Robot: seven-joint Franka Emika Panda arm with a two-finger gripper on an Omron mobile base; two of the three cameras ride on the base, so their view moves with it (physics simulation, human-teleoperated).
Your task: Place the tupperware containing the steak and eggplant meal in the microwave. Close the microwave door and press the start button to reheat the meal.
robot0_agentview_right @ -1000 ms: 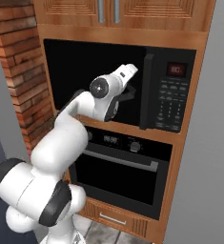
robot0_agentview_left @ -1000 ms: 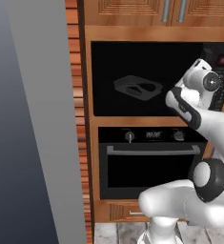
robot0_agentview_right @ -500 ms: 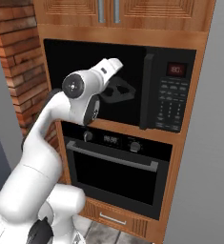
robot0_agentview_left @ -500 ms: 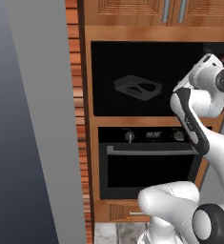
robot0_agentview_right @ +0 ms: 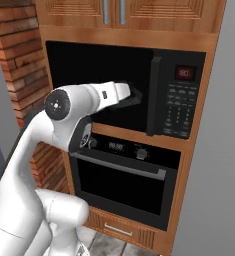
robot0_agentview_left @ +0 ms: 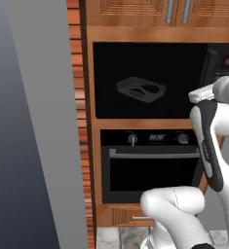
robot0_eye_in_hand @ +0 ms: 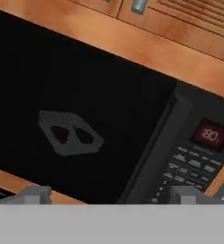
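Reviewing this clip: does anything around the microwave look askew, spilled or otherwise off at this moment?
Nothing stands out. The tupperware sits flat inside the microwave, seen dimly behind its closed door. No spill shows. The gripper hangs open in front of the door, holding nothing. The oven below is shut.

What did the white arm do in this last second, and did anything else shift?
The arm drew its tool back from the microwave front, jaws open and holding nothing. The tupperware stayed put behind the dark microwave door, which looks shut. The oven below is unchanged.
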